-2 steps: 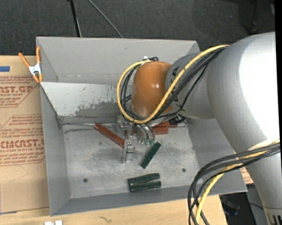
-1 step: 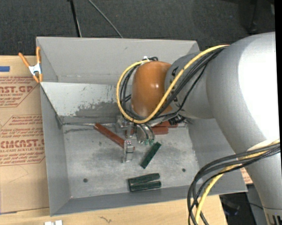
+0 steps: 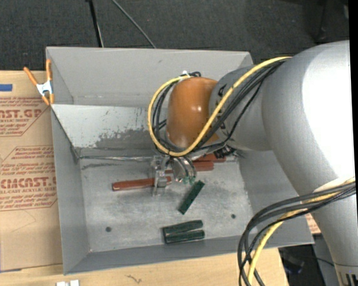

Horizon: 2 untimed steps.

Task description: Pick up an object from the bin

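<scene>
My gripper (image 3: 162, 180) is low over the middle of the bin floor, under the orange wrist cover. It sits right at the right end of a long red-brown stick (image 3: 132, 185) that lies flat and points left. Just right of the gripper a dark green bar (image 3: 191, 197) lies at a slant. A second dark green block (image 3: 183, 233) rests near the front wall. Another red-brown piece (image 3: 206, 164) shows partly behind the gripper, with its far end hidden by the arm.
The arm and its yellow and black cables cover the bin's right and back parts. Bare floor lies at the left and front left of the bin.
</scene>
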### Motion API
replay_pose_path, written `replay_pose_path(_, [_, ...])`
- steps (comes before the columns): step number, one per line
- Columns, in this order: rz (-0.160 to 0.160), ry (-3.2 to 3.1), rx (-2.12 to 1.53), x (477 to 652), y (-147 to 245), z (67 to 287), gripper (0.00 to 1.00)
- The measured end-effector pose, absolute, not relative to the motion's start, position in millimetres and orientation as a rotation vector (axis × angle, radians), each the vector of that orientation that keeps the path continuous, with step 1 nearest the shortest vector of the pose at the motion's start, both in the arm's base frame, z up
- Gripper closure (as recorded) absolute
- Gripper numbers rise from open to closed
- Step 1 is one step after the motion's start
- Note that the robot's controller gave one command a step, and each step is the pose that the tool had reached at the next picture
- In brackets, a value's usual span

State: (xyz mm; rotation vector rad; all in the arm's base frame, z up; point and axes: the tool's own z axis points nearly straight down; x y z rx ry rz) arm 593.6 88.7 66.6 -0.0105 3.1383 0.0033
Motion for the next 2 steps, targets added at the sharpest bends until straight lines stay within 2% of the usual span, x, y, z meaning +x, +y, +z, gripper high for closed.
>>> replay_pose_path(2, [0.003, 3.139, -0.011, 594.4, 90, 91, 1.00])
